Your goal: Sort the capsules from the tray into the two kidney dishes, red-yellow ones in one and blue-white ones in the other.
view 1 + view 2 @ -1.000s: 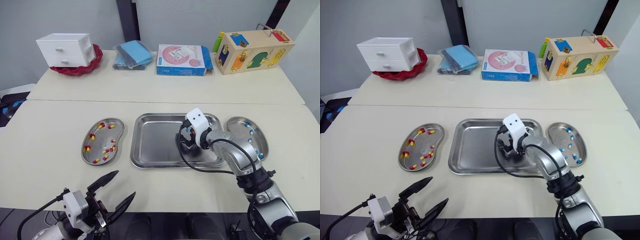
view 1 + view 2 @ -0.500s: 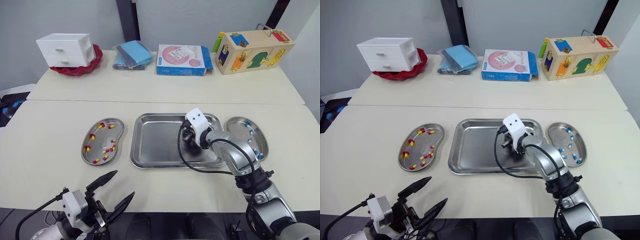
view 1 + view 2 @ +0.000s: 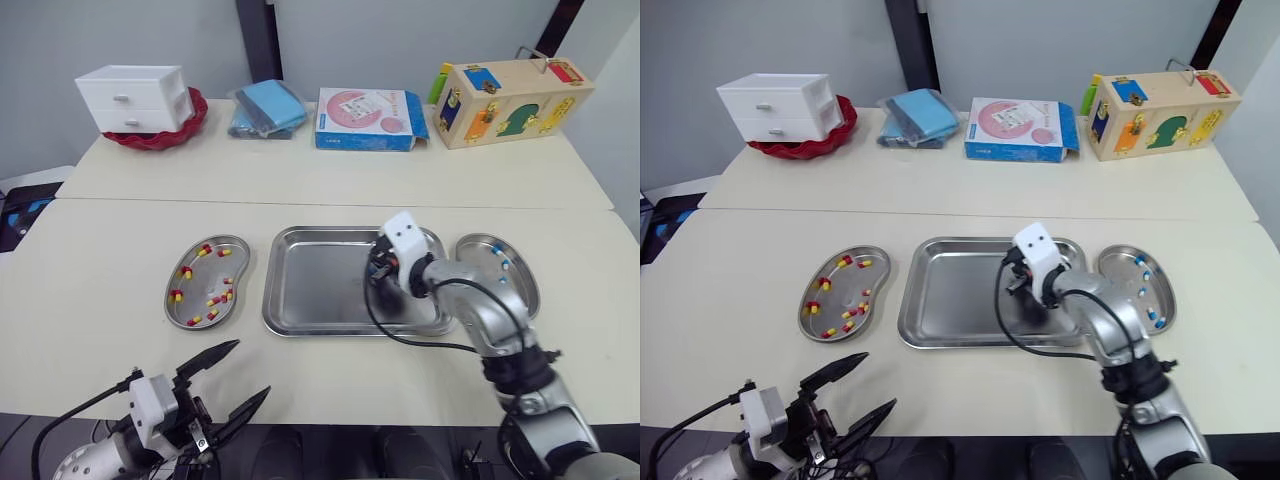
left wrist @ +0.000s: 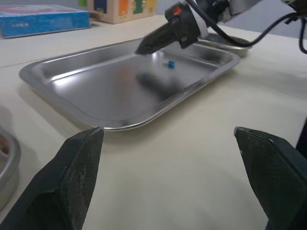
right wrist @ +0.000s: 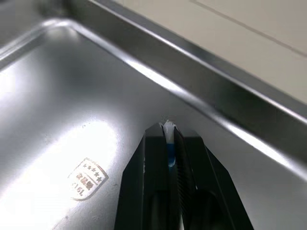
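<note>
Right gripper pinches 1 blue-white capsule just above the tray floor. Left kidney dish holds red-yellow capsules; right kidney dish holds blue-white capsules. Left gripper hangs with fingers spread wide

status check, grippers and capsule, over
left gripper open, low at near table edge. right gripper shut on blue-white capsule, over tray. nothing blocking way to right kidney dish.
</note>
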Tool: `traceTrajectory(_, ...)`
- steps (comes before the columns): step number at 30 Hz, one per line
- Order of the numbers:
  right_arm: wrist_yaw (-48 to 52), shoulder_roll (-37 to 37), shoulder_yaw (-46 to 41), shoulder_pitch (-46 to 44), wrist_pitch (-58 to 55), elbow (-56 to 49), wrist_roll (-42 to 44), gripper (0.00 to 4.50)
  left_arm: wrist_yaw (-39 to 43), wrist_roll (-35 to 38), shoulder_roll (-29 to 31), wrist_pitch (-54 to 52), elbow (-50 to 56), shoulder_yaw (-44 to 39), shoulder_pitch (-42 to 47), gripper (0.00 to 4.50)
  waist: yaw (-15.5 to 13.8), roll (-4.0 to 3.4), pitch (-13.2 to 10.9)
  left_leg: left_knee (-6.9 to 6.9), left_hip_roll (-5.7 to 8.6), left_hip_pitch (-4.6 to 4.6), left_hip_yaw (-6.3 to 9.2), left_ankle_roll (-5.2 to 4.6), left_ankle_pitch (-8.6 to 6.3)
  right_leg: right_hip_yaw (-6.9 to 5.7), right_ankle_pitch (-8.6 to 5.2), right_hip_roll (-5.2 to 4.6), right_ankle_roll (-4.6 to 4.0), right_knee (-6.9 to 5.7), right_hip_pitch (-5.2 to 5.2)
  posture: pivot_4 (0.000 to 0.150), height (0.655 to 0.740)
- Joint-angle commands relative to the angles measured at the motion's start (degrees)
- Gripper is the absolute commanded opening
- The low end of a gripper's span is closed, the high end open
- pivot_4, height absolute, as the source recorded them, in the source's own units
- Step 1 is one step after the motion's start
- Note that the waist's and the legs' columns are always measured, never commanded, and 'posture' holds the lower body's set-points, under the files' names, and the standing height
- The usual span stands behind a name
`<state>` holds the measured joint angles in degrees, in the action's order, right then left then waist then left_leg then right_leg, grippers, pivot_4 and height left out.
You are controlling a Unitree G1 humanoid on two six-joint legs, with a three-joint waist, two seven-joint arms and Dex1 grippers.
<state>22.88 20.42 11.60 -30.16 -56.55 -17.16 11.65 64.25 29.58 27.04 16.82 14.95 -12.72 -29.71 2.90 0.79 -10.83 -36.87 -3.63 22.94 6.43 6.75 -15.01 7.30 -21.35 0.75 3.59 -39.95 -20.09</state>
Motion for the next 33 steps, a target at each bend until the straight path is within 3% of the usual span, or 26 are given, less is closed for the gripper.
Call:
traceTrajectory(1,6.4,7.1,-5.8,4.4,2.0,-10.6,3.8,0.02,3.8,2.1,2.0,0.1,-0.4,1.3,2.0,4.5,-0.2,0.0,0.0,0.01,-0.01,0.0,0.0,0.0,0.0,0.0,0.0,0.0,0.0,0.0,0.0,0.15,0.74)
traceTrajectory(7,15.1,20.9,-23.2,16.7,1.4,-17.2,10.1,0.02,10.2,2.8,5.3,0.5,-3.5,3.2,7.2,4.5,-0.2,-0.03,0.0,0.03,0.0,-0.01,-0.01,0.0,0.0,0.0,-0.01,0.0,-0.01,0.03,0.05,0.15,0.74)
traceTrajectory(12,15.8,25.4,-32.8,24.8,2.9,-13.9,10.1,0.02,13.6,3.3,6.1,1.0,-4.8,4.3,9.0,4.5,0.1,-0.02,0.0,0.03,0.01,-0.06,-0.05,-0.01,-0.01,0.04,-0.01,0.01,-0.01,0.04,0.1,0.15,0.74)
traceTrajectory(25,14.5,25.4,-33.7,28.6,6.0,-9.6,10.5,0.02,13.6,3.2,5.6,0.4,-5.1,4.0,9.7,4.5,0.2,-0.02,0.0,-0.02,0.01,-0.1,-0.05,-0.01,0.0,0.07,0.0,0.01,0.0,0.0,0.16,0.15,0.74)
traceTrajectory(33,15.3,26.3,-33.8,28.8,7.2,-8.1,10.4,2.21,13.1,3.2,5.7,0.5,-5.1,3.6,9.4,4.5,0.2,-0.02,0.0,-0.03,0.01,-0.11,-0.05,-0.01,0.0,0.06,0.0,0.01,0.0,0.0,0.18,0.15,0.74)
